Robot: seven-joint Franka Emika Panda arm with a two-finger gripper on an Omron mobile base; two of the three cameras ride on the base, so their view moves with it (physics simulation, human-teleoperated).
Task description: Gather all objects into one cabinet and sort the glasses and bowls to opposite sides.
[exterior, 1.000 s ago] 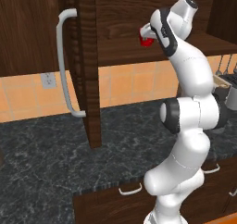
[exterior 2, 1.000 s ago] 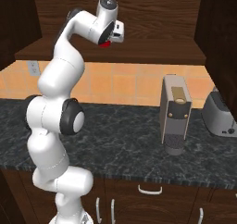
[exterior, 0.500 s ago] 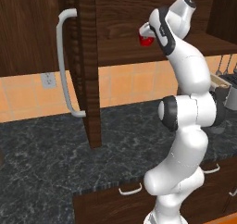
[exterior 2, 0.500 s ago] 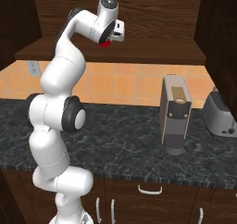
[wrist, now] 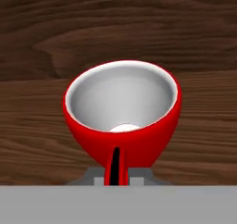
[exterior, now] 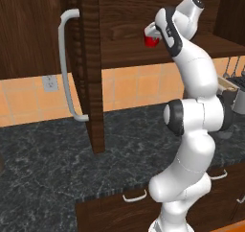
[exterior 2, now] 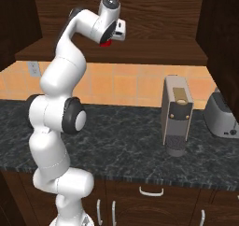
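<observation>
The gripper (wrist: 115, 174) is gripping a red mug (wrist: 121, 114) by its handle above the wooden shelf (exterior: 143, 53), so the gathering is looking unfinished

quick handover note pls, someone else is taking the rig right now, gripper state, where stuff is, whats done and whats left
Gripper: shut on the red mug, gripping it by the handle, mouth towards the hand camera, white inside, nothing in it.

Where: arm is raised high, holding the mug over the dark wooden shelf in the open upper cabinet, above the orange tiled wall. Mug also shows from the right base camera. Whether it still touches the shelf cannot be told.

Done: mug gripped.

Left: carry it out of this cabinet, set it down and release. Glasses and bowl are not in these pictures, so their sorting cannot be judged.
</observation>
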